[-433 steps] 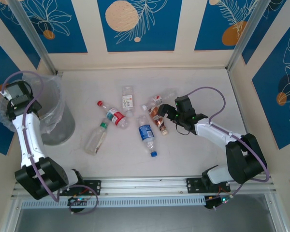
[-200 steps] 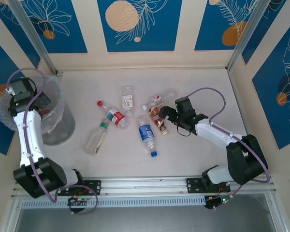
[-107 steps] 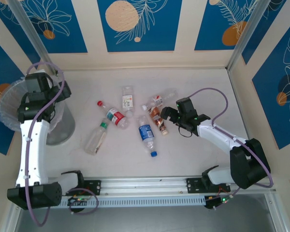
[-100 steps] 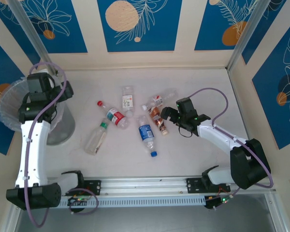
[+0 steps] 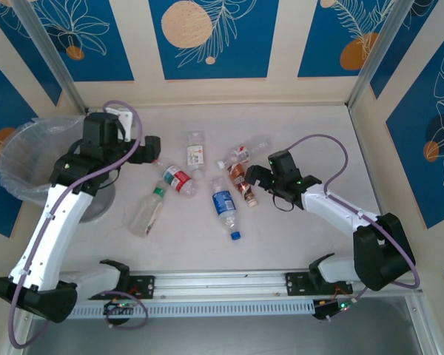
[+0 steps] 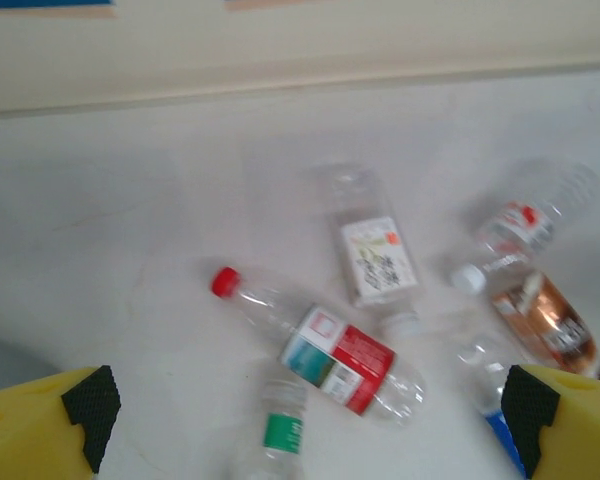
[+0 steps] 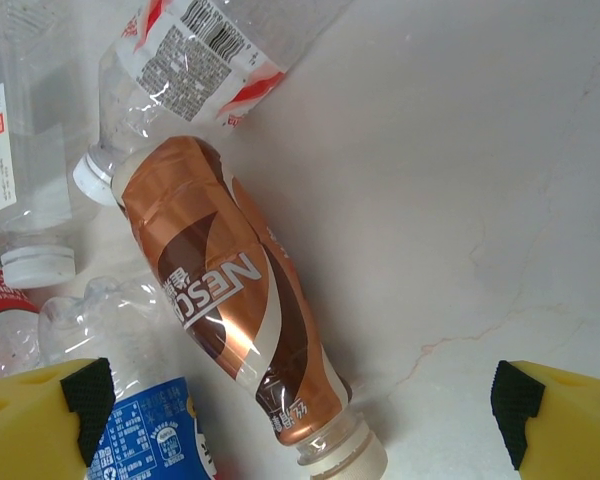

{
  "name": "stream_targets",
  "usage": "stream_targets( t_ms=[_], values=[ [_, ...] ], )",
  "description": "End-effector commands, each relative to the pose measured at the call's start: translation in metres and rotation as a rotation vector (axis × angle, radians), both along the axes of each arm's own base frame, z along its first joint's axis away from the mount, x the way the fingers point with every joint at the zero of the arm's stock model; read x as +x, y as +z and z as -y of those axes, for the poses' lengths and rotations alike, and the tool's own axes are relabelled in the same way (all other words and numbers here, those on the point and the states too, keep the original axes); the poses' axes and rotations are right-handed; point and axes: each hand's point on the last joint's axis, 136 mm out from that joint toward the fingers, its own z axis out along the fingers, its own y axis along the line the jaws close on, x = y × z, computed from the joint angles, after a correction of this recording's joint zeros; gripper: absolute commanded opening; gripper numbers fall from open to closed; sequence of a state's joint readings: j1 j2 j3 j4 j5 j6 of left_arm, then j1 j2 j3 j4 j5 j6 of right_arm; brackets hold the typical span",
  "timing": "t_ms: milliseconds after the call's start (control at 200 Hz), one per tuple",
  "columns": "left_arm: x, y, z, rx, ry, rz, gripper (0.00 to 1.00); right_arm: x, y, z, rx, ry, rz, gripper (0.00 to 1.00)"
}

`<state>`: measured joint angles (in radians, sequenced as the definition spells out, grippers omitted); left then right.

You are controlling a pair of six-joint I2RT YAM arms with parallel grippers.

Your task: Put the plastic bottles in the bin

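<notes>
Tabletop (image 5: 303, 133), white, seen from above. Six small clear plastic bottles (image 5: 223, 203) lie on their sides in a loose cluster at its middle, well apart from the round bin lined with crinkly clear plastic (image 5: 26, 159) at the far left. The left gripper (image 5: 149, 146) hangs between the bin and the cluster, near the red-capped bottle with a red label (image 5: 175, 178). Its jaws stand wide and hold nothing. Close by lie a green-capped bottle (image 5: 148, 211), a white-labelled bottle (image 5: 196, 151) and a blue-labelled bottle (image 5: 222, 197). The right gripper (image 5: 251, 176) is close by the brown-labelled bottle (image 5: 242, 183), jaws spread wide and not gripping. A red-and-white-labelled bottle (image 5: 244, 153) lies just beyond.
</notes>
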<state>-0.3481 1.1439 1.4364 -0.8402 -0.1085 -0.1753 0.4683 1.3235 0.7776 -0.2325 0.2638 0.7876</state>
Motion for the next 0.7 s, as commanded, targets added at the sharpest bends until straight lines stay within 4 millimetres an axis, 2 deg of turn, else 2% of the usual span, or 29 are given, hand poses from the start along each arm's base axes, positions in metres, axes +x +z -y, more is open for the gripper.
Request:
stream_targets(
  t_ms=[0, 240, 355, 395, 540, 625, 690],
  values=[
    [-0.017, -0.022, 0.018, 0.016, -0.052, -0.131, 0.99, 0.0, 0.01, 0.002, -0.031, 0.002, 0.025, 1.0],
    [-0.029, -0.082, 0.027, 0.106, -0.067, -0.346, 0.99, 0.002, 0.012, -0.001, -0.028, -0.002, 0.041, 1.0],
    [-0.028, -0.119, 0.017, 0.213, -0.023, -0.485, 0.99, 0.001, 0.011, -0.001, -0.032, -0.002, 0.042, 0.99],
    [-0.028, -0.129, 0.019, 0.225, -0.032, -0.521, 0.99, 0.0, 0.01, 0.0, -0.036, -0.004, 0.037, 1.0],
    [-0.028, -0.159, 0.037, 0.192, -0.104, -0.618, 0.99, -0.003, 0.007, 0.002, -0.043, -0.012, 0.032, 1.0],
    [-0.027, -0.175, 0.04, 0.178, -0.084, -0.684, 0.99, -0.004, 0.008, 0.004, -0.042, -0.015, 0.037, 1.0],
    [-0.023, -0.188, 0.033, 0.216, -0.036, -0.708, 0.99, -0.004, 0.011, 0.003, -0.039, -0.008, 0.049, 1.0]
  ],
)
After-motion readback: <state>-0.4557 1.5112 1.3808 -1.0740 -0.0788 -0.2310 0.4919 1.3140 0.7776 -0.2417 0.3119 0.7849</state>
